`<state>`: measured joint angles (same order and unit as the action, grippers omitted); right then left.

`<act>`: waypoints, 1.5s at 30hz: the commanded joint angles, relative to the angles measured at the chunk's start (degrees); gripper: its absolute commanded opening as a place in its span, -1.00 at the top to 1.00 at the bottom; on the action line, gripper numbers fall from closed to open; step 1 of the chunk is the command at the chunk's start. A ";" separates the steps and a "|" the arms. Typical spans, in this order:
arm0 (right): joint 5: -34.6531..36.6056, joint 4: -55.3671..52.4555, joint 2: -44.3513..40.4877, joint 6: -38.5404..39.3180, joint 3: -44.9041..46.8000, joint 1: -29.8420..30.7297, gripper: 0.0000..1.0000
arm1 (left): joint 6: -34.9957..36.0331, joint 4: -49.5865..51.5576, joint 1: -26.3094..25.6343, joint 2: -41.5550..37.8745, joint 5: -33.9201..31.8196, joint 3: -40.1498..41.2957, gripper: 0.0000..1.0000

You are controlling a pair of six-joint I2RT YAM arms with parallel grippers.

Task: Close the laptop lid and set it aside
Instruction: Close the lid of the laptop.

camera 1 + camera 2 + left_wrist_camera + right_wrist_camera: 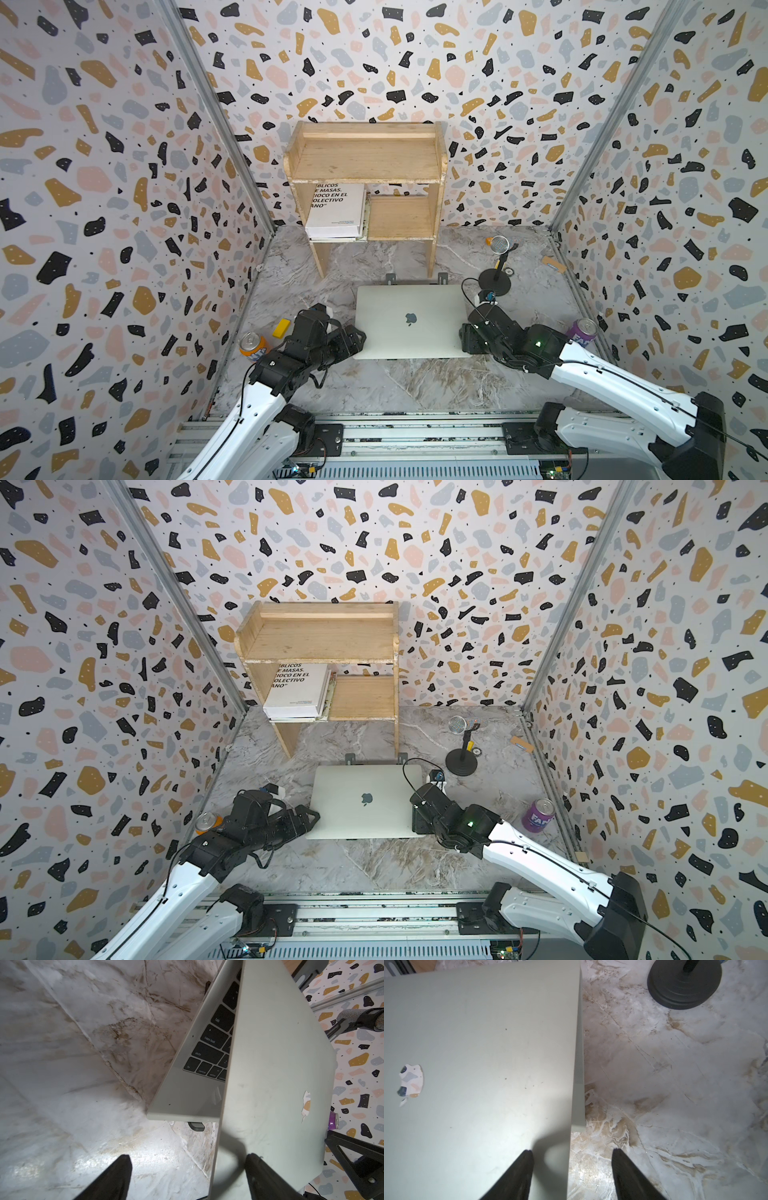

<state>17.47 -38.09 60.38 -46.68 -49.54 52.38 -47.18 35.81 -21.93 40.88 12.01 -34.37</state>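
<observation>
The silver laptop stands mid-table; both top views show the laptop lid's (411,320) (365,800) back with its apple logo. The lid (270,1064) hangs partly lowered above the base (182,1093), whose black keys (209,1051) still show. My left gripper (357,337) (189,1162) is open astride the lid's left edge near the front corner, one finger over the lid and one over the table. At the lid's (488,1043) right edge my right gripper (466,338) (572,1154) stands open the same way. The screen is hidden.
A wooden shelf (365,166) holding a white book (336,208) stands at the back. A microphone on a round stand (498,257) is behind the right arm. An orange can (251,345) and a yellow block (281,327) lie left, a purple can (582,332) right.
</observation>
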 commanded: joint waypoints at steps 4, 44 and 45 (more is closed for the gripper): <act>0.02 1.10 1.62 0.59 1.12 0.24 -0.28 | -0.38 -3.91 -0.26 1.72 -1.89 1.64 -0.74; -2.81 10.54 10.74 0.36 6.04 0.08 -0.25 | -0.37 -13.92 -0.34 9.33 -1.63 7.88 -0.74; -2.86 10.66 10.91 0.28 6.14 0.07 -0.25 | -1.91 -14.05 -0.31 9.38 -1.70 8.08 -0.75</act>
<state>14.87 -27.00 70.61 -46.28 -44.05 52.36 -47.68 23.66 -21.93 50.02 11.25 -27.44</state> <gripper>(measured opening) 0.628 0.873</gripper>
